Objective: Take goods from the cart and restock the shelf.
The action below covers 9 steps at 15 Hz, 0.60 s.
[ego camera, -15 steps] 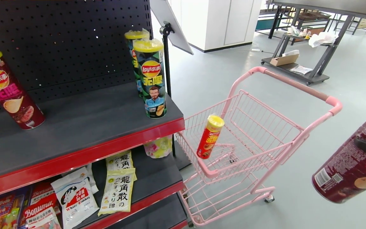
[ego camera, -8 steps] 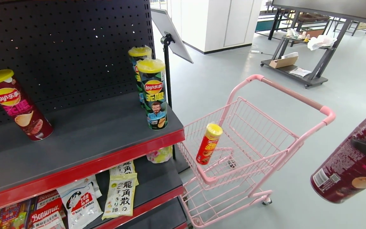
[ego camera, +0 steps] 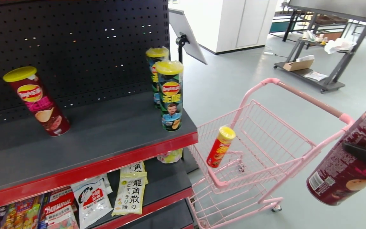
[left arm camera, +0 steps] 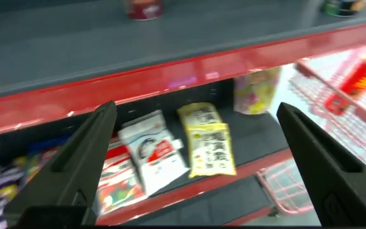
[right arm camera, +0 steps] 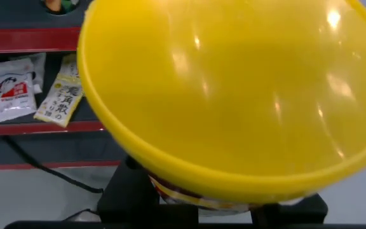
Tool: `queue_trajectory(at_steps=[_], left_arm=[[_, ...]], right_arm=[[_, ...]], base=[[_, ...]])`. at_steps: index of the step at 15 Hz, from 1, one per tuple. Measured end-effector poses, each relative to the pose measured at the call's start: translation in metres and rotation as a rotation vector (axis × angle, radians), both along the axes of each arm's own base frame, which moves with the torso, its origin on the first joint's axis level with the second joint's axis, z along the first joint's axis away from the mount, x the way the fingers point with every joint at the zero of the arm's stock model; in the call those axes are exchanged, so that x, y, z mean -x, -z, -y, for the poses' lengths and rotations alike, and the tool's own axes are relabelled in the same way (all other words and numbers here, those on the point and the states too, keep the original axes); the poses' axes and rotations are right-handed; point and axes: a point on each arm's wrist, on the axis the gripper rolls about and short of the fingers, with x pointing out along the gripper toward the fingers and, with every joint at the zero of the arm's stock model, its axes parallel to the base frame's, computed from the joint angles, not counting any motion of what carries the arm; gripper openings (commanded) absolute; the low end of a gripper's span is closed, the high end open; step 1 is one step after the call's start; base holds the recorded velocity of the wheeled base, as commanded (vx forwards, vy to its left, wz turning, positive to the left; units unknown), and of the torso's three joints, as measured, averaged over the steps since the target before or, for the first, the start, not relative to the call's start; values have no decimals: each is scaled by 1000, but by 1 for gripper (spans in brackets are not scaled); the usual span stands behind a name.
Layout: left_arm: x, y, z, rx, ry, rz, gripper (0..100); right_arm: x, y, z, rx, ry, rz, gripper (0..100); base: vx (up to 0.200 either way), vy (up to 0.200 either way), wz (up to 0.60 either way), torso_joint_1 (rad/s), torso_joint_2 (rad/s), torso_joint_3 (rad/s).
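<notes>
1. One maroon can (ego camera: 342,165), cut off at the head frame's right edge, is clamped by our right gripper (ego camera: 364,154); its yellow lid (right arm camera: 234,95) hides most of that grip from the wrist camera.
2. Our left gripper (left arm camera: 196,165) stands open, empty, facing the shelf (left arm camera: 170,38).
3. We see a red can (ego camera: 219,147) leaning in the cart (ego camera: 307,97).

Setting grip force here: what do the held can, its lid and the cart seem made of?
Can: probably a printed paperboard tube with a slight sheen; print and a barcode wrap its wall. Lid: yellow plastic, glossy, showing bright glints. Cart: thin wire mesh and tubing, likely metal under a smooth pink coating.
</notes>
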Motion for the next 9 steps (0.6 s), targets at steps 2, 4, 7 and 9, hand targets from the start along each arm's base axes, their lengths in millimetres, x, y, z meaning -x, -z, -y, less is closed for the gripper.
queue_trajectory(at_steps=[2,4,7,9], left_arm=[[0,0,0,0,0,0,100],[0,0,0,0,-1,0,100],[0,0,0,2,-2,0,100],[0,0,0,3,0,0,100]], right_arm=[[-1,3,-1,5,-12,-12,0],[-2,6,-2,17,-38,-20,0],[-2,8,-2,17,-64,-31,0],[-4,10,-2,18,-62,-34,0]], base=[[0,0,600,0,2,0],[0,0,600,2,5,-2],[0,0,200,-1,1,-1],[0,0,0,0,0,0]])
